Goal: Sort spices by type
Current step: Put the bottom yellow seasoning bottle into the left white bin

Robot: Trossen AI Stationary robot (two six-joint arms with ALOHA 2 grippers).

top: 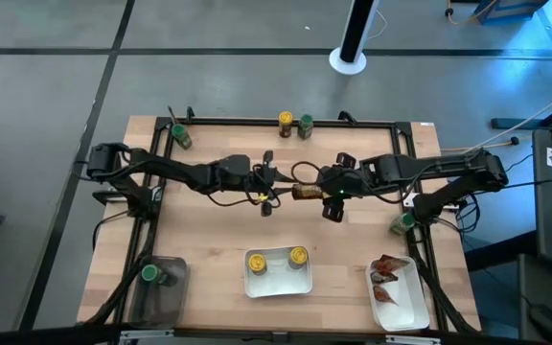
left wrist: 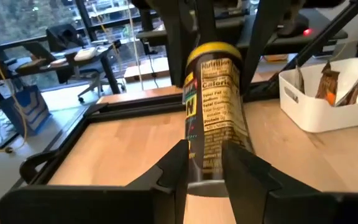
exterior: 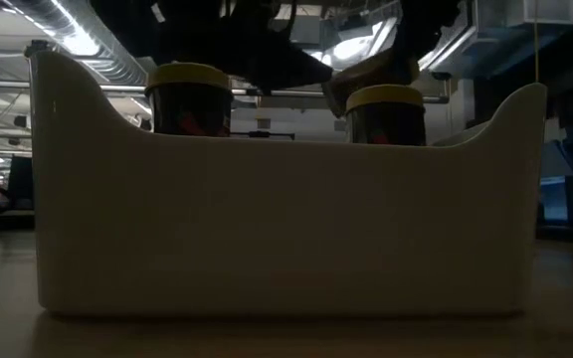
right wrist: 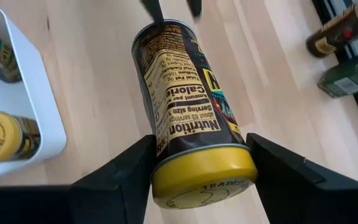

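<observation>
A yellow-capped spice jar with a dark printed label hangs over the middle of the table, lying roughly level between my two grippers. My left gripper comes at it from the table's left and is nearly shut at its base end. From the right, my right gripper is shut on its cap end. In the low view both grippers are only dark shapes above the white tray. My left gripper has its two fingertips at the jar's base end, too close together to have the jar between them. The fingers come about level from the table's left and lie along the jar. The jar is clear of the table. My right gripper pinches the jar just below its yellow cap, one finger on each side. It comes from the table's right, slanting down. The cap points toward the wrist, and the jar is lifted clear of the wood.
A white tray at the near middle holds two yellow-capped jars. A white tray at the near right holds red-orange packets. A dark bin holds a green-capped jar. More jars stand along the far edge.
</observation>
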